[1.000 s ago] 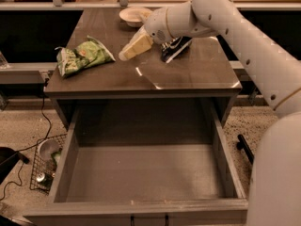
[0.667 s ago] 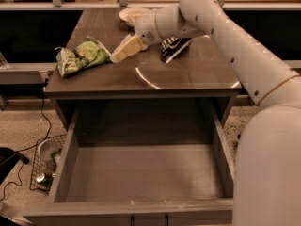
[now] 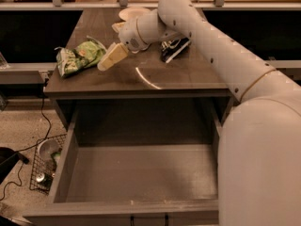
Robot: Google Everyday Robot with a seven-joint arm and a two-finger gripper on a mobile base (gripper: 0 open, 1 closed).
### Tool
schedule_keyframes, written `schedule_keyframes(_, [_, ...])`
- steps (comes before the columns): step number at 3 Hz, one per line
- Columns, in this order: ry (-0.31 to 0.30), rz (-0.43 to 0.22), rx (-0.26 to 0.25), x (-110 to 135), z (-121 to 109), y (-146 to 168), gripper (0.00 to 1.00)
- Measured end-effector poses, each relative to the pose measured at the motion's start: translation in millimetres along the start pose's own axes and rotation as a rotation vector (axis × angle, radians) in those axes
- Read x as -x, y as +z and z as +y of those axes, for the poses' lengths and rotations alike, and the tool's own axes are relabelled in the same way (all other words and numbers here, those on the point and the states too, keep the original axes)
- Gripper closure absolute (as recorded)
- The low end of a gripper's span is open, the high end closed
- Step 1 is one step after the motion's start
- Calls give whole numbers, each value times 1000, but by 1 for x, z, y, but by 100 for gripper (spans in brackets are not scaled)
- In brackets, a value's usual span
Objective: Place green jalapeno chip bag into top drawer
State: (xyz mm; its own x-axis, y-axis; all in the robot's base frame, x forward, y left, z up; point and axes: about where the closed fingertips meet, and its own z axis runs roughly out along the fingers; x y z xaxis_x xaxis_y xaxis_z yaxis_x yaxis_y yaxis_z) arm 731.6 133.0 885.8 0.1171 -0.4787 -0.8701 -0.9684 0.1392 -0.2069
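Note:
The green jalapeno chip bag (image 3: 78,56) lies on the left part of the dark counter top (image 3: 183,74), wrinkled, light green and white. My gripper (image 3: 104,65) hangs just to the right of the bag, a little above the counter, its pale fingers pointing down-left toward the bag; nothing is in it. The top drawer (image 3: 70,149) stands pulled out below the counter, wide and grey, with nothing inside. Its small dark handle (image 3: 148,218) shows at the bottom edge.
A dark blue and white bag (image 3: 175,48) lies on the counter behind my arm. A white plate (image 3: 133,13) sits at the counter's back. A wire basket (image 3: 44,166) with cans and a black cable lie on the floor left of the drawer.
My gripper has moved left across the counter, from near the dark bag to right beside the green chip bag. The bag and drawer have not moved.

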Motion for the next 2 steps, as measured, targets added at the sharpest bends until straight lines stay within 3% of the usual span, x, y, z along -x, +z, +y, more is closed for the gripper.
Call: schedule_keyframes(2, [-41,3,-126,2,-4,13,0])
